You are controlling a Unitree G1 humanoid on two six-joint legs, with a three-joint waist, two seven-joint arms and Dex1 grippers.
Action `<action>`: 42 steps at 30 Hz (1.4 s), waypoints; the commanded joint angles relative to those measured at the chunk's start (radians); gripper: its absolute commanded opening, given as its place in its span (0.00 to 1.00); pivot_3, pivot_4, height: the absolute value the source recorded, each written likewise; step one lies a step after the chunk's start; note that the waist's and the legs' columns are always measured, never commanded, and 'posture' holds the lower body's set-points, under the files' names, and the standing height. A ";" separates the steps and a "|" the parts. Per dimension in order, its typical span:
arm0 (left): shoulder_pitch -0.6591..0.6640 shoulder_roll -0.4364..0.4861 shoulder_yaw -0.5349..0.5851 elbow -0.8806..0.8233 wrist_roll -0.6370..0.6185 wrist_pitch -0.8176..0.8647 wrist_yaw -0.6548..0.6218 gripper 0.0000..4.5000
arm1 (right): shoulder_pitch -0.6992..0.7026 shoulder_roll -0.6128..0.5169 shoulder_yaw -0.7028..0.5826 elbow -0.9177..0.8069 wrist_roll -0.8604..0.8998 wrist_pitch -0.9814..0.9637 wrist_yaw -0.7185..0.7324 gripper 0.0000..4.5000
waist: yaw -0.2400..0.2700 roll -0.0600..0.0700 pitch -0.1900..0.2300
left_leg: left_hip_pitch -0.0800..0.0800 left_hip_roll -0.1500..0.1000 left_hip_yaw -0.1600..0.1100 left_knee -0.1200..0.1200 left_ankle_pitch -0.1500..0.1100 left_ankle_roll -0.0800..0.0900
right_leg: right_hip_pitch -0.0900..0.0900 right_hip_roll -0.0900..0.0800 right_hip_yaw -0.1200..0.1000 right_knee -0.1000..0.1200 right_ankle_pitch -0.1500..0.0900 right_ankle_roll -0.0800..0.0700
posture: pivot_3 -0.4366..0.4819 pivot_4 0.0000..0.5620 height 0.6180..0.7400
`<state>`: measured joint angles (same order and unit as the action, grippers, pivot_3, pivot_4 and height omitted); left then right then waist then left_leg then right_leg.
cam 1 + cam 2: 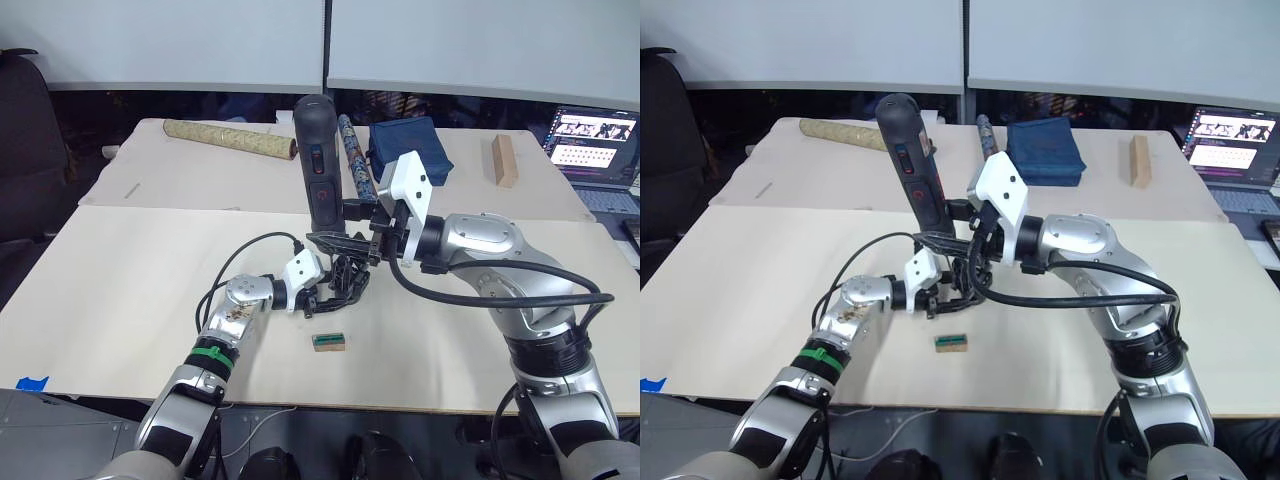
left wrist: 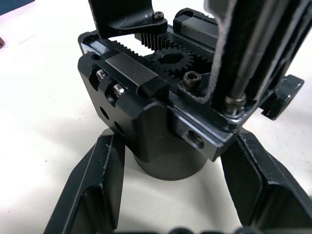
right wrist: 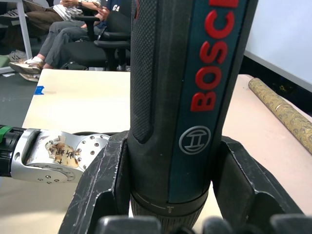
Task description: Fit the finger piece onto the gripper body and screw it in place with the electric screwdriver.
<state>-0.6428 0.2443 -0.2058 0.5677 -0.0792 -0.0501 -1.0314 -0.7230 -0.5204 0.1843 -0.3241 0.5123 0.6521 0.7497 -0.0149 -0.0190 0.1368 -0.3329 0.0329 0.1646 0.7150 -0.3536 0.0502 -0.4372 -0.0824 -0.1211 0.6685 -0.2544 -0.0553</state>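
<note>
Right claw (image 1: 345, 212) is clenched on the thick dark grey electric screwdriver (image 1: 318, 160) with red and blue markings, held upright, bit down, above the small black gripper body (image 2: 161, 122). Left claw (image 1: 318, 297) grasps that body by its round cylindrical base, standing on the cream worktop (image 1: 130, 290). Judged step: driving the screw. Next move calls for keeping the bit seated squarely on the screw head. Toothed racks, gears and hex screws show on top. Whether the finger piece is fitted cannot be told.
</note>
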 commanded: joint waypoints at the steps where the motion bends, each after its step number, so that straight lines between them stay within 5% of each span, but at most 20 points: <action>1: -0.026 0.008 0.022 -0.021 -0.015 -0.030 0.001 0.51 | 0.054 -0.046 0.036 0.080 -0.076 0.069 -0.020 0.43 | 0.000 0.000 0.000 | 0.000 0.000 0.000 0.000 0.000 0.000 | 0.000 0.000 0.000 0.000 0.000 0.000 | 0.48 0.27 1.00; 10: -0.030 0.004 0.021 -0.013 -0.014 -0.031 0.004 0.51 | 0.065 -0.040 0.007 0.057 -0.080 -0.009 -0.010 0.43 | 0.001 0.000 0.000 | 0.000 0.000 0.000 0.000 0.000 0.000 | 0.000 0.000 0.000 0.000 0.000 0.000 | 0.48 0.27 1.00; 14: -0.033 0.000 0.020 -0.005 -0.012 -0.033 0.007 0.51 | 0.009 0.035 -0.122 -0.036 0.052 -0.081 -0.022 0.43 | 0.000 0.000 0.000 | -0.001 0.000 -0.001 0.000 0.000 0.000 | 0.000 -0.001 -0.001 -0.002 0.000 0.000 | 0.48 0.27 1.00; 21: -0.031 -0.013 0.012 0.001 -0.011 -0.034 0.007 0.51 | -0.091 0.048 -0.206 -0.133 0.179 -0.021 -0.043 0.43 | 0.001 0.000 0.001 | -0.005 0.000 -0.001 -0.002 0.000 0.000 | -0.005 0.005 -0.003 -0.004 0.001 0.000 | 0.48 0.27 1.00; 29: -0.031 -0.009 0.024 -0.007 -0.024 -0.007 0.004 0.51 | -0.027 -0.013 -0.235 -0.197 0.266 0.072 -0.035 0.43 | 0.003 0.000 0.002 | -0.005 -0.001 -0.001 -0.002 0.000 0.000 | -0.004 0.005 -0.003 -0.005 0.001 0.001 | 0.48 0.27 1.00; 30: -0.021 0.009 0.031 -0.026 -0.034 0.015 -0.011 0.74 | -0.016 -0.035 -0.261 -0.207 0.306 0.105 -0.038 0.43 | 0.003 0.000 0.002 | -0.005 -0.001 -0.001 -0.002 0.000 0.000 | -0.004 0.005 -0.003 -0.005 0.001 0.000 | 0.48 0.27 1.00; 33: 0.023 0.080 0.048 -0.115 -0.072 0.069 -0.082 1.00 | 0.001 -0.110 -0.341 -0.228 0.473 0.227 -0.056 0.43 | 0.002 0.000 0.002 | -0.005 0.000 -0.001 -0.003 0.000 0.000 | -0.004 0.004 -0.003 -0.005 0.001 0.000 | 0.48 0.27 1.00; 37: 0.136 0.276 0.107 -0.375 -0.218 0.196 -0.266 1.00 | 0.082 -0.339 -0.477 -0.196 0.692 0.424 -0.010 0.43 | 0.000 0.000 0.002 | -0.005 0.001 -0.002 -0.004 0.000 0.000 | -0.004 0.001 -0.003 -0.006 0.001 0.000 | 0.48 0.27 1.00; 42: 0.171 0.463 0.213 -0.560 -0.360 0.384 -0.318 1.00 | 0.222 -0.561 -0.557 0.009 0.680 0.560 0.011 0.43 | 0.013 0.000 0.004 | -0.004 0.001 -0.004 -0.003 0.000 0.001 | -0.002 -0.005 -0.003 -0.006 0.001 0.001 | 0.48 0.27 1.00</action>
<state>-0.4588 0.6796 -0.0310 0.0890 -0.3737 0.2763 -1.3282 -0.5093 -1.0435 -0.3063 -0.3854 1.2135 1.1907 0.7534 -0.0022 -0.0190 0.1405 -0.3369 0.0335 0.1607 0.7124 -0.3544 0.0517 -0.4386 -0.0884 -0.1239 0.6622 -0.2526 -0.0533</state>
